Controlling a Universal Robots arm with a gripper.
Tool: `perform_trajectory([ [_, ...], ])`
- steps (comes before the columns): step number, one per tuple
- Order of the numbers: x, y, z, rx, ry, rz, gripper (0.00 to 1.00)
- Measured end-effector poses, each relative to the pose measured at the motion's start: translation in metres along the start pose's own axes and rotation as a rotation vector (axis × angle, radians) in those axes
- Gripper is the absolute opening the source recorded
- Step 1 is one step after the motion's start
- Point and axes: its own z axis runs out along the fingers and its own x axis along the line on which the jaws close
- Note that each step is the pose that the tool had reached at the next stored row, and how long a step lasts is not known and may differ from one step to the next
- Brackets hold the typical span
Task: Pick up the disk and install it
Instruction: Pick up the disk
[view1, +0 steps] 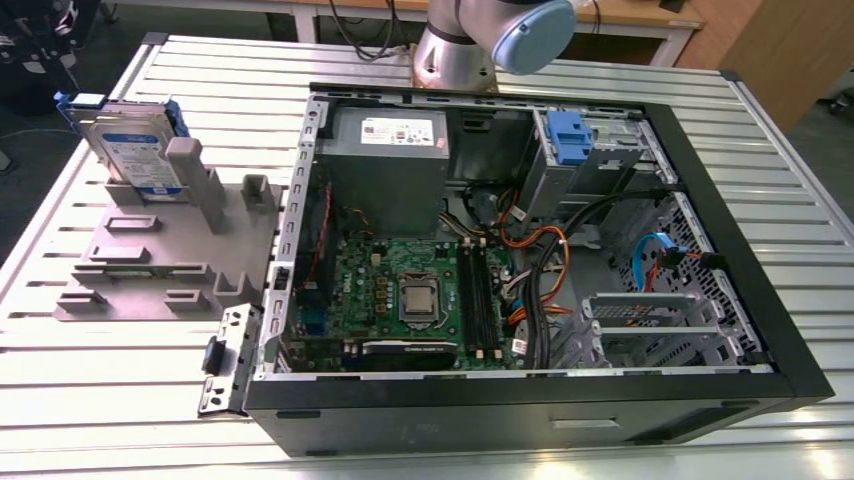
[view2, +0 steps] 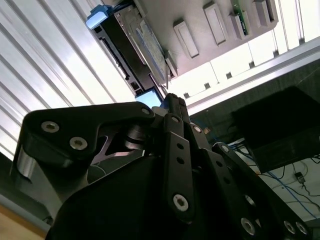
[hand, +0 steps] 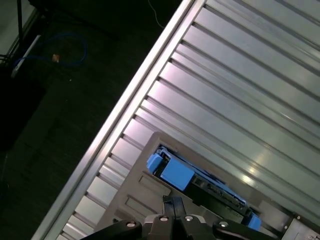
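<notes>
Beside the computer case (view1: 534, 250), the disk (view1: 134, 140) stands on edge in a grey rack (view1: 147, 255) near the table (view1: 107, 400) edge; gripper (hand: 173, 204) above it, closed and empty.

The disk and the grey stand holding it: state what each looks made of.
The disk: seemingly a labelled metal casing, silvery with a dull sheen; its blue rails look like matte plastic. The stand: uniform matte grey, blocky shapes, probably plastic.

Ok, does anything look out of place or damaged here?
Nothing stands out. The disk stands upright in the grey holder on the exterior view's left, beside the open computer case; nothing looks spilled or broken.
</notes>
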Motion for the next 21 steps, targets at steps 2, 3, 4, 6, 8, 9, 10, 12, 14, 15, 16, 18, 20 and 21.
perform_trajectory([
  [2,0.0001,-0.0001,0.0000,0.0001,0.0005,-0.011,0.11],
  [3,0.0001,-0.0001,0.0000,0.0001,0.0007,-0.016,0.11],
  [4,0.0001,-0.0001,-0.0001,0.0001,0.0009,-0.020,0.11],
  [6,0.0001,-0.0002,0.0000,0.0002,0.0011,-0.024,0.11],
  [8,0.0001,-0.0001,0.0000,0.0002,0.0011,-0.025,0.11],
  [9,0.0001,-0.0001,0.0000,0.0002,0.0011,-0.025,0.11],
  [10,0.0001,-0.0001,0.0000,0.0002,0.0010,-0.025,0.11],
  [12,0.0001,-0.0001,0.0000,0.0003,0.0010,-0.025,0.11],
  [14,0.0001,-0.0001,0.0000,0.0002,0.0010,-0.025,0.11],
  [15,0.0001,-0.0001,0.0000,0.0002,0.0010,-0.025,0.11],
  [16,0.0001,-0.0001,0.0000,0.0002,0.0011,-0.026,0.11],
  [18,0.0001,-0.0001,0.0000,0.0003,0.0010,-0.026,0.11],
  [20,0.0001,-0.0002,0.0000,0.0003,0.0012,-0.029,0.11],
  [21,0.0001,-0.0002,0.0000,0.0003,0.0014,-0.032,0.11],
])
